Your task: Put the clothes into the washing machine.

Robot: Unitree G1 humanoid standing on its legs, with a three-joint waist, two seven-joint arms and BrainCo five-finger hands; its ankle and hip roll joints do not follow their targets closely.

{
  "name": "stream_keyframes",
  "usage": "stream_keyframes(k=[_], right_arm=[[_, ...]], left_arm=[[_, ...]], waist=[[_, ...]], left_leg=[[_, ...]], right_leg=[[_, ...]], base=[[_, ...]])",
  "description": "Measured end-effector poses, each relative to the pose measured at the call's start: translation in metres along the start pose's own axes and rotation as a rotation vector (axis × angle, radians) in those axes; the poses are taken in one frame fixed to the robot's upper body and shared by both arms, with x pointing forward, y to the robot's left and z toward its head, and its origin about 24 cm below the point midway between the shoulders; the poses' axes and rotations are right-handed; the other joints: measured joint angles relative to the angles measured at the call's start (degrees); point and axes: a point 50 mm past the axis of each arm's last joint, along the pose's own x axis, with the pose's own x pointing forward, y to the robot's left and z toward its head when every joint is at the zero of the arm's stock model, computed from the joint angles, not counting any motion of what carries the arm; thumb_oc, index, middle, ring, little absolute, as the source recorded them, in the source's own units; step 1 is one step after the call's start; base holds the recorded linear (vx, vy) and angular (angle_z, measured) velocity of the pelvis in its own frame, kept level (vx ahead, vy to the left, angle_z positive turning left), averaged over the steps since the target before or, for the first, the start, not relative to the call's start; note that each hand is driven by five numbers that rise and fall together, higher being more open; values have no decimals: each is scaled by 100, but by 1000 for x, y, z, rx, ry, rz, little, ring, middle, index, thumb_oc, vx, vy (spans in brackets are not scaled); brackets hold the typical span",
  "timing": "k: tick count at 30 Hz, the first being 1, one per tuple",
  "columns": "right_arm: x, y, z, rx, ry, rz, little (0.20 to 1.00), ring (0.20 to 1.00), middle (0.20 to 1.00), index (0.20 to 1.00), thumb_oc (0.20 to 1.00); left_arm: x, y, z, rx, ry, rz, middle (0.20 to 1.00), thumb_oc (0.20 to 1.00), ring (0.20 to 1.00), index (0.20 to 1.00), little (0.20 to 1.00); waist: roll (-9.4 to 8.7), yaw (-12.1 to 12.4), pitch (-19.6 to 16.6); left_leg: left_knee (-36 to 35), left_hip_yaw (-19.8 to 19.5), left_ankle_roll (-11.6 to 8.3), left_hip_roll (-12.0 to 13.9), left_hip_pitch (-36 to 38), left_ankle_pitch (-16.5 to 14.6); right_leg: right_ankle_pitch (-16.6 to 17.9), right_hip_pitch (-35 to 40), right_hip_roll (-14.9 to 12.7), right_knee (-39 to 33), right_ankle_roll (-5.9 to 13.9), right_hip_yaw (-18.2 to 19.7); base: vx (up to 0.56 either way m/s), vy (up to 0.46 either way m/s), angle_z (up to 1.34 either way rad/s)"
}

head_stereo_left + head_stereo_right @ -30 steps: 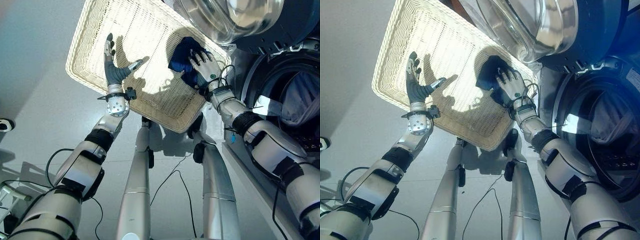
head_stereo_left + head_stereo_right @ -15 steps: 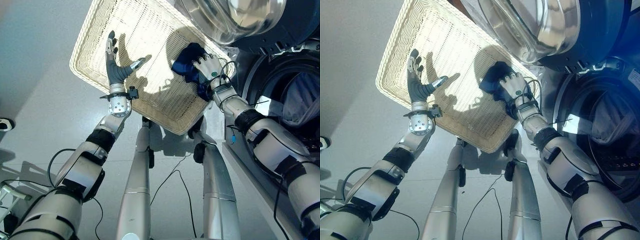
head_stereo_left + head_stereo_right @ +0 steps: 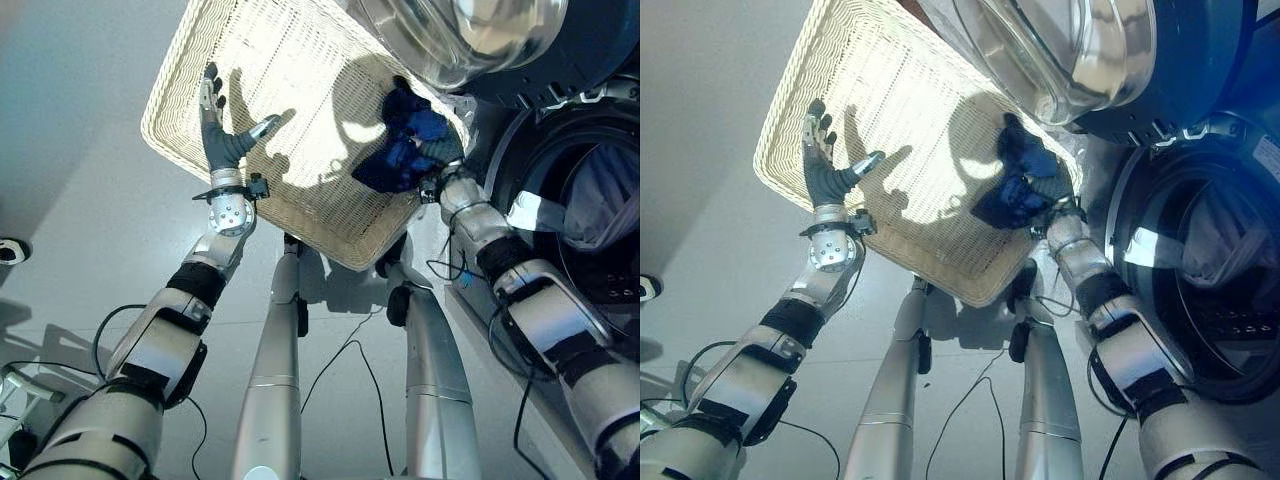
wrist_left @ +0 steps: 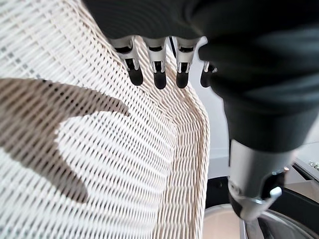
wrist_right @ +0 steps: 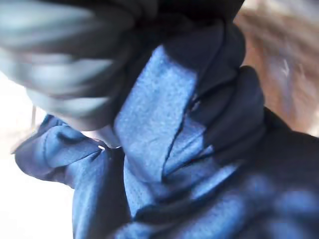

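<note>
**Left eye view: blue garment bunched at the basket's edge by the washer**

A wicker basket (image 3: 280,90) lies on the grey floor (image 3: 70,150), with the washing machine (image 3: 590,190) at its right and the machine's round glass door (image 3: 460,30) swung out above the basket's far corner. Inside the drum (image 3: 600,190) pale cloth shows.

The blue garment (image 3: 405,140) sits crumpled inside the basket against its right side, close to the machine's opening. The right robot hand (image 3: 443,152) is at that bundle, mostly buried behind the fabric. In the right wrist view the blue cloth (image 5: 164,149) lies folded right against the dark cover, and the fingers, though largely covered, are clenched on it.

The left robot hand (image 3: 222,135) hovers over the basket's left part, released, fingers straight and thumb spread aside. The left wrist view shows its dark fingertips (image 4: 159,79) above the weave (image 4: 99,164), holding nothing.
</note>
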Motion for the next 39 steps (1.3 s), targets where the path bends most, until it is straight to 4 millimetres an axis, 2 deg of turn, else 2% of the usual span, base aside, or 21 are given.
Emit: stream_keyframes(k=[1, 3, 5, 7, 11, 13, 14, 15, 16, 20, 22, 27, 33, 36, 39], right_arm=[[-9, -5, -14, 89, 38, -5, 200, 200, 200, 200, 200], [-19, -9, -25, 228, 60, -1, 200, 200, 200, 200, 200], [-25, -13, -27, 351, 43, 0, 200, 200, 200, 200, 200], [-27, -15, -26, 471, 22, 8, 200, 200, 200, 200, 200], [-28, -44, -24, 694, -53, -91, 200, 200, 200, 200, 200], [-29, -61, -26, 749, -71, -167, 200, 200, 200, 200, 200], [-32, -77, -28, 775, -90, -228, 200, 200, 200, 200, 200], [-33, -85, -29, 787, -95, -257, 200, 200, 200, 200, 200], [-38, -111, -30, 826, -126, -357, 200, 200, 200, 200, 200], [-54, -151, -35, 871, -173, -485, 200, 200, 200, 200, 200], [-59, -156, -39, 858, -171, -486, 200, 200, 200, 200, 200], [-59, -154, -42, 845, -157, -424, 200, 200, 200, 200, 200], [-58, -153, -45, 861, -147, -387, 200, 200, 200, 200, 200], [-55, -153, -43, 888, -145, -415, 200, 200, 200, 200, 200], [-54, -156, -49, 885, -58, -533, 200, 200, 200, 200, 200]], left_arm=[[-2, 0, -1, -3, 1, 1, 1000, 1000, 1000, 1000, 1000], [-7, 6, -4, 8, 9, 19, 1000, 1000, 1000, 1000, 1000], [-10, 9, -5, 10, 15, 26, 1000, 1000, 1000, 1000, 1000], [-13, 18, -9, 19, 30, 57, 1000, 1000, 1000, 1000, 1000], [-10, 27, -8, 41, 13, 63, 1000, 1000, 1000, 1000, 1000], [-9, 32, -8, 61, 11, 66, 1000, 1000, 1000, 1000, 1000], [-10, 35, -9, 68, 11, 65, 1000, 1000, 1000, 1000, 1000], [-10, 36, -9, 69, 8, 66, 1000, 1000, 1000, 1000, 1000], [-8, 40, -7, 73, -6, 74, 1000, 1000, 1000, 1000, 1000], [-7, 47, -9, 91, -1, 80, 1000, 1000, 1000, 1000, 1000], [-7, 47, -9, 90, -6, 79, 1000, 1000, 1000, 1000, 1000], [-2, 49, -4, 87, -23, 78, 1000, 1000, 1000, 1000, 1000], [1, 50, -4, 77, -21, 78, 1000, 1000, 1000, 1000, 1000], [0, 54, -8, 90, -5, 84, 1000, 1000, 1000, 1000, 1000], [1, 53, -8, 90, -4, 73, 1000, 1000, 1000, 1000, 1000]], waist=[[-8, -62, 4], [-9, -142, 5], [-9, -163, 5], [-16, -292, 9], [-33, -358, 18], [-40, -439, 22], [-45, -461, 24], [-46, -465, 24], [-46, -511, 24], [-47, -615, 24], [-47, -626, 24], [-47, -669, 24], [-47, -576, 24], [-47, -578, 24], [-47, -576, 24]], left_leg=[[1, 34, 4, 1, 1, -9], [-5, 61, 17, 0, -8, -16], [-10, 111, 23, 25, -17, -16], [-18, 116, 26, 52, -18, -17], [-31, 123, 25, 129, -11, -17], [-32, 126, 25, 152, 4, -17], [-33, 132, 22, 160, 17, -21], [-36, 134, 21, 163, 19, -23], [-42, 139, 23, 165, 20, -21], [-65, 148, 28, 199, 35, -17], [-76, 154, 21, 213, 42, -25], [-103, 179, 19, 235, 65, -25], [-105, 182, 20, 232, 74, -24], [-102, 189, 24, 230, 73, -19], [-102, 192, 34, 231, 75, -10]], right_leg=[[4, -4, 3, -20, -2, 25], [20, -5, 15, -52, 8, 47], [59, -2, 49, -142, 20, 80], [115, 27, 85, -224, -8, 82], [182, 63, 169, -339, -31, 80], [217, 101, 194, -396, -31, 72], [229, 124, 203, -433, -9, 72], [230, 129, 207, -447, -5, 72], [245, 132, 210, -478, 2, 73], [300, 179, 252, -589, 3, 75], [309, 190, 264, -620, -1, 75], [323, 197, 287, -641, -18, 80], [336, 205, 282, -627, -38, 78], [321, 207, 277, -622, -14, 73], [324, 213, 275, -620, -18, 68]], base=[[-12, 24, -4], [-15, 7, -7], [-10, -15, -13], [-13, -29, -8], [-10, -18, -7], [-10, -19, -8], [-7, -17, -6], [-7, -19, -8], [-1, -10, -5], [-8, -21, -6], [-2, -10, -4], [2, -3, -2], [0, 0, 0], [0, 0, 0], [5, -11, 0]])
